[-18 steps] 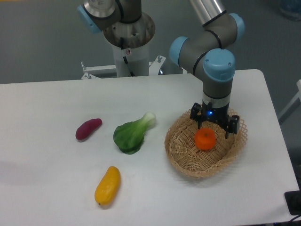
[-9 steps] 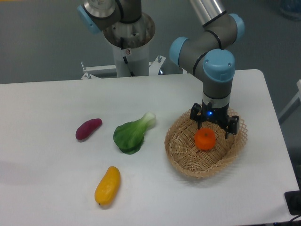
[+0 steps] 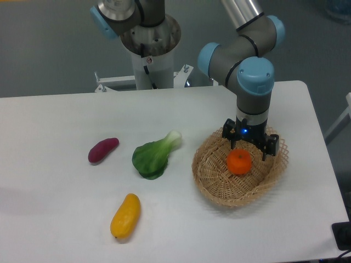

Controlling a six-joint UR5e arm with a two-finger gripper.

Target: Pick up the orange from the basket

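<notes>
My gripper (image 3: 250, 147), fingers spread wide, hovers right of frame centre inside the basket (image 3: 211, 183); the orange (image 3: 239, 162) sits just below and slightly left, between my fingertips.

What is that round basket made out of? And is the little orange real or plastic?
The basket looks like tan woven wicker: you can see thin strands crossing and an open lattice rim with holes. The orange is bright, smooth and evenly colored with a slight shine, so it may be a plastic toy fruit, but the view cannot settle that. The pincer above it looks like black hard plastic or metal.
</notes>
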